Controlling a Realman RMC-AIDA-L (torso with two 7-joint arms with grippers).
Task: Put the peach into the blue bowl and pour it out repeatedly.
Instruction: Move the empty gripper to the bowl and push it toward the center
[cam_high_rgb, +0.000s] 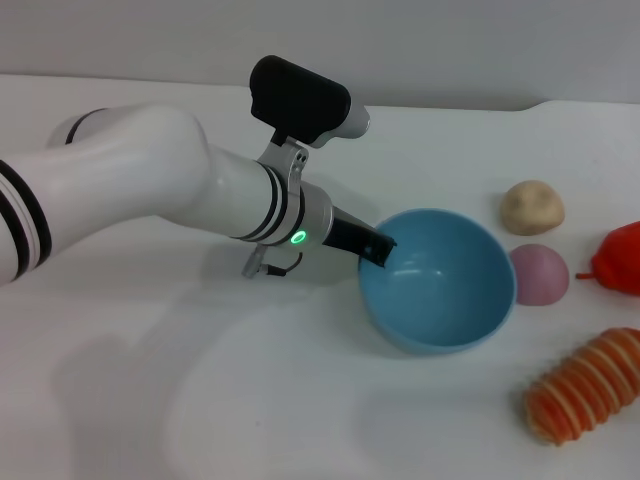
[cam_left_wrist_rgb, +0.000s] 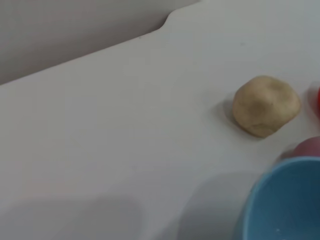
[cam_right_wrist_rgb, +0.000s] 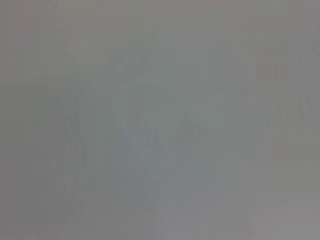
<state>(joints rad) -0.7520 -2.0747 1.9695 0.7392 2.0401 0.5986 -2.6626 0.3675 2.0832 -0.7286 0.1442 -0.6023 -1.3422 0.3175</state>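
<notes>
While the left gripper (cam_high_rgb: 378, 250) is pinching the near rim of the blue bowl (cam_high_rgb: 440, 290), fingers pressed onto the wall, we're seeing from the head the bowl sitting empty and the peach (cam_high_rgb: 540, 273) just past its right side on the white table (cam_high_rgb: 250, 400). So loading is still left. From the left wrist we're catching a beige lump (cam_left_wrist_rgb: 265, 105) beyond the rim. Right wrist is showing only blank grey.

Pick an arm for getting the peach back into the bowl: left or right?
Left, probably. The left gripper is at the blue bowl, fingers over its rim, and the peach lies on the table against the bowl's right side. The right arm is out of the head view; its wrist camera shows only blank grey.
</notes>
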